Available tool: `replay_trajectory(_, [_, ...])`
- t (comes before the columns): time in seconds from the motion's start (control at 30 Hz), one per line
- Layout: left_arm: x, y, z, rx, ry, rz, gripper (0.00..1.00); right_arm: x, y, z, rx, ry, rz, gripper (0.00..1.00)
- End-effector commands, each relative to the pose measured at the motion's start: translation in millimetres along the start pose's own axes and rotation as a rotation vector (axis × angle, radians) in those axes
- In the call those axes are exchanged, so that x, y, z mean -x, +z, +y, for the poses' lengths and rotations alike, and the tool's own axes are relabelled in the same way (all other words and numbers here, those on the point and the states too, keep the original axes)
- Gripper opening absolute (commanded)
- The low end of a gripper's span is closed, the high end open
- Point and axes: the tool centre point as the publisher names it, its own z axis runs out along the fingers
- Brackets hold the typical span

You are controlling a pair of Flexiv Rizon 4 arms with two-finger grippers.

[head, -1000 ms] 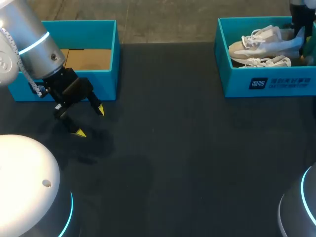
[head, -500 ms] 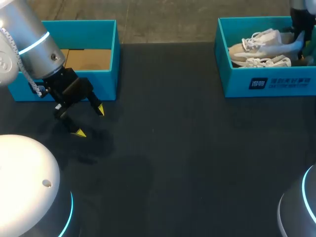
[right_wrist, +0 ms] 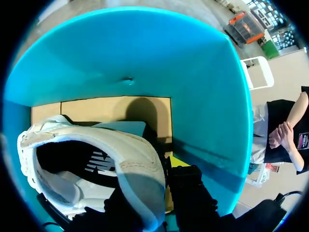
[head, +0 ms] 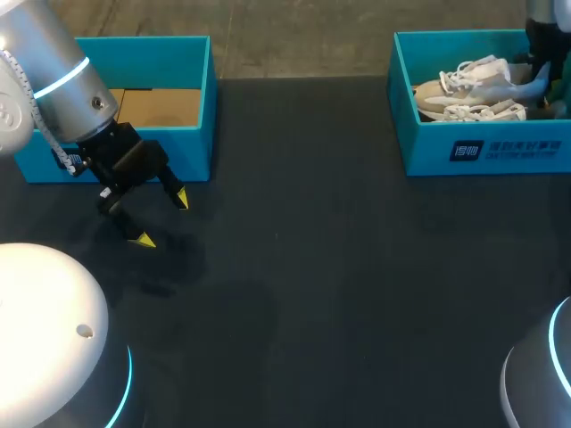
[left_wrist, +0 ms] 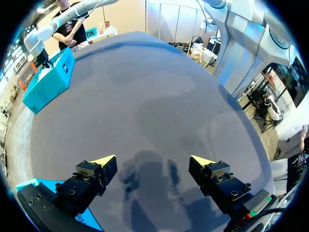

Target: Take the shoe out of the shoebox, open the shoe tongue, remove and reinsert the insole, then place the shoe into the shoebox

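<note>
Grips the white shoe (right_wrist: 140, 164) by its heel collar with the right gripper (right_wrist: 154, 188), one finger inside the opening and the yellow-tipped one outside, pinching the padded wall between them. Holds it inside the teal shoebox (head: 482, 147) at the table's far right corner, toe pointing toward the table's middle, heel near the box's outer wall. Shares the box with what looks like a second shoe (head: 477, 112) just beside it, both sets of laces close together. Hangs the left gripper (head: 161, 219) over bare table (head: 312, 267) in front of another teal box (head: 203, 98), fingers spread wide with nothing between them. Looks like the very end: shoe being lowered back into the box. Risks a slip first of all: soft collar, narrow pinch, the shoe's whole weight hanging off one end, so likely to swing toe-down or slide free on a fast descent. Risks a catch too: toe or laces hooking the box wall or the neighbouring shoe, dragging the light box or pulling that shoe along. Calls for a slow, straight set-down in the box before opening the right gripper.
</note>
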Motion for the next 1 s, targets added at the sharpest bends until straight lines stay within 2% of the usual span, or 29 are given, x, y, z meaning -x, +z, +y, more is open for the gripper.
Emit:
replay_trajectory(0.03, [-0.8,-0.1,0.0,0.003,0.000,0.000,1.00,-2.1,7.3,12.6,-0.022,-0.005,0.014,0.00])
replay_trajectory(0.33, [-0.8,-0.1,0.0,0.003,0.000,0.000,1.00,-8.2,5.6,17.1,-0.011,-0.014,0.040,0.00])
replay_trajectory(0.73, [-0.8,-0.1,0.0,0.003,0.000,0.000,1.00,-6.7,-2.9,24.5,-0.002,-0.025,0.035,0.00])
replay_trajectory(1.0, [-0.8,-0.1,0.0,0.003,0.000,0.000,1.00,-7.6,6.1,27.6,-0.017,-0.041,0.045,0.00])
